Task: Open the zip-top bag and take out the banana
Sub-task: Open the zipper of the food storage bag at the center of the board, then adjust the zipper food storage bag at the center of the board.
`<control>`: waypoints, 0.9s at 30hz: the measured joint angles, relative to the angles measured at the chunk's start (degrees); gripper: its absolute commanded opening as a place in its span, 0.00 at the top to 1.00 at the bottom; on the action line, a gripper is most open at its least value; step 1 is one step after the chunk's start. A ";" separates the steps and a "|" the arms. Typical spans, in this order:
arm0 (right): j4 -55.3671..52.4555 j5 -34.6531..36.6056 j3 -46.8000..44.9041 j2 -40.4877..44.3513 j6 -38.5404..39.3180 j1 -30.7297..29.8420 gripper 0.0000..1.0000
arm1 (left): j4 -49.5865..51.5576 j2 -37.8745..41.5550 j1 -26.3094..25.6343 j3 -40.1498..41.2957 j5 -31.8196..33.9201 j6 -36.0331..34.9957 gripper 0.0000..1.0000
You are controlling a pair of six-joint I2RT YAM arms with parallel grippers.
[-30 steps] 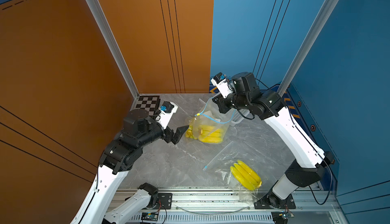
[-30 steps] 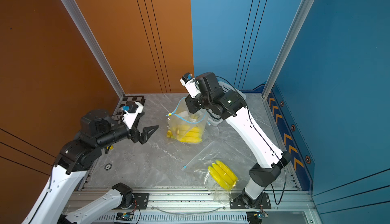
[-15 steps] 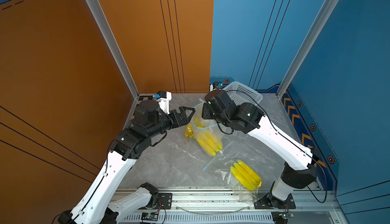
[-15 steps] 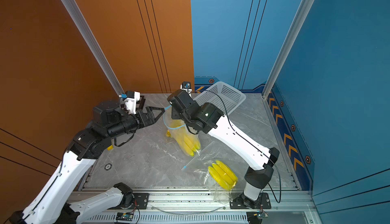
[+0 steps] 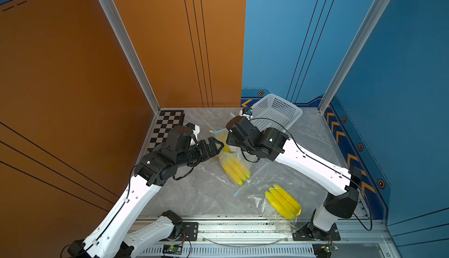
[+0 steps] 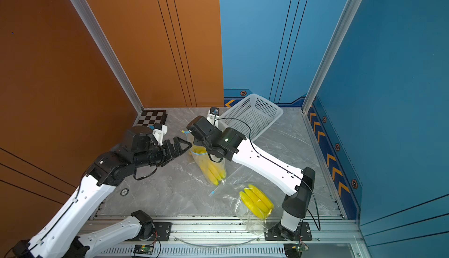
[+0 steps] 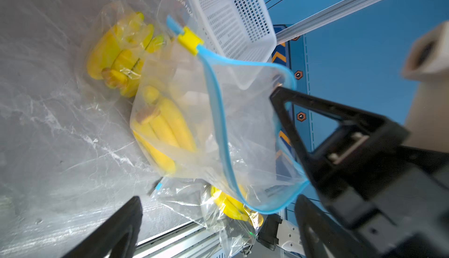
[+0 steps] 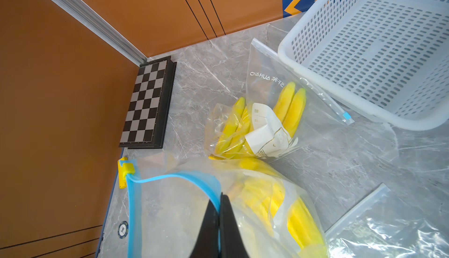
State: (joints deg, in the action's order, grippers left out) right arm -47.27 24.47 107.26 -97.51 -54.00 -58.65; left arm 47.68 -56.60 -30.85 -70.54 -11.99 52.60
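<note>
Now, view by view. In both top views the bag (image 5: 244, 165) hangs from the right gripper (image 5: 229, 145), its lower end seemingly resting on the table (image 5: 194, 196); how those jaws stand is hidden here. The banana (image 5: 234, 171) bunch lies inside, long axis slanting from the mouth down toward the front rail (image 5: 243, 222). Your left gripper (image 5: 217, 146), jaws spread wide and empty, stands just beside the mouth, pointing at it from the side of the orange wall (image 5: 73, 99). It is the nearer arm, and the only free one.

Left wrist view: the blue rim (image 7: 217, 113) gapes toward you, with the slider (image 7: 190, 40) parked at one end. The banana (image 7: 170, 128) bunch lies past that rim, seen through the bag's wall. The left gripper's fingers (image 7: 116, 230) flank the opening; whether one touches the rim you cannot tell. The right gripper (image 7: 279, 94) pinches the rim's far side.

Right wrist view: the right gripper (image 8: 220, 204) is clamped on the rim (image 8: 170, 176), and the banana (image 8: 298, 220) bunch lies just beyond it, inside the bag. Judging from this, your reach runs in through the mouth along the bunch's axis, and it falls to the left arm.
</note>
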 measured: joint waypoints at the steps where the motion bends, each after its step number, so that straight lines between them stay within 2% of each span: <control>1: 0.39 0.02 -0.46 0.48 -0.24 -0.20 1.00 | 0.42 -0.09 -0.09 0.72 0.09 0.20 0.02; 4: 1.49 0.02 -2.23 2.14 -0.76 -0.44 1.00 | 1.29 -0.98 -0.37 1.66 0.63 0.74 0.12; 10: 3.15 -0.28 -7.58 6.19 -1.18 0.04 1.00 | 1.18 -3.02 -0.68 1.81 1.31 0.92 0.75; 12: 3.48 -1.18 -11.30 8.76 -1.38 1.60 1.00 | 0.70 -4.00 -0.79 1.81 1.25 0.72 0.90; 15: 4.04 -3.76 -17.53 13.51 -1.40 5.51 1.00 | 0.07 -6.73 -1.73 0.66 0.83 -0.26 0.96; 19: 3.98 -9.29 -25.11 20.50 -0.46 11.91 1.00 | -1.07 -12.33 -3.78 -4.90 -1.03 -1.99 0.97; 20: 3.80 -11.19 -26.53 22.14 0.17 13.55 0.97 | -1.25 -13.60 -4.15 -6.56 -1.75 -2.43 0.97; 23: 3.32 -16.85 -27.96 25.53 2.89 17.20 0.67 | -1.64 -17.14 -5.73 -11.13 -3.52 -3.72 0.97; 24: 3.19 -18.10 -27.91 26.38 3.96 17.84 0.60 | -1.70 -18.40 -6.43 -12.46 -3.89 -4.09 0.97; 27: 0.31 -21.42 -24.41 27.56 6.71 18.12 0.57 | -1.79 -22.27 -8.79 -15.69 -4.76 -5.22 0.97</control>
State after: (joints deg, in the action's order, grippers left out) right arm -46.96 3.05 82.85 -69.95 -47.29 -40.53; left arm 45.89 -78.87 -39.64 -86.24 -16.75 47.37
